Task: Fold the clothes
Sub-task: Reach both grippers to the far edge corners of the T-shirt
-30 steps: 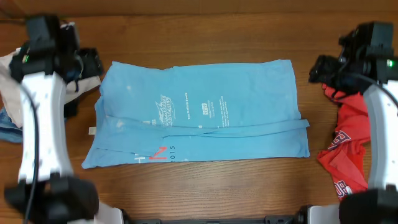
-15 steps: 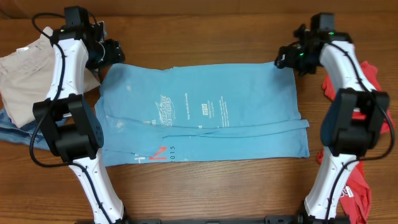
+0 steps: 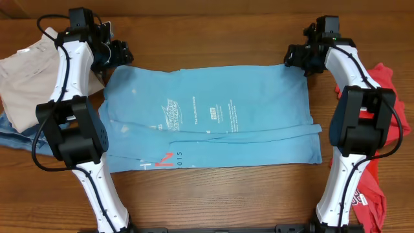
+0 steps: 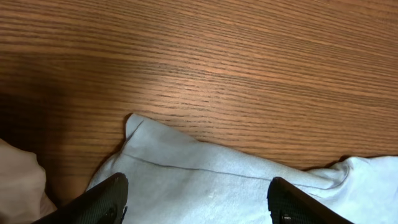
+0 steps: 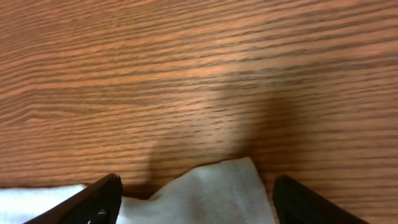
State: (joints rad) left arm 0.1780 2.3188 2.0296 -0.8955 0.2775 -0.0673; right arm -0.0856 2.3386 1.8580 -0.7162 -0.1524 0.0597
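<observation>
A light blue T-shirt (image 3: 207, 116) lies flat across the table's middle, its lower edge folded up with a printed logo showing. My left gripper (image 3: 118, 57) is open over the shirt's far left corner (image 4: 186, 168), fingers on either side of the cloth. My right gripper (image 3: 299, 59) is open over the far right corner (image 5: 217, 186), fingers straddling it. Neither pair of jaws is closed on the cloth.
A beige garment (image 3: 22, 84) over a blue one (image 3: 13, 133) lies at the left edge. A red garment (image 3: 369, 162) with white lettering lies at the right edge. Bare wood table (image 3: 207, 35) runs behind the shirt.
Both arms swung in from the table's sides to the shirt's far corners. In the last half second they shifted only slightly.
</observation>
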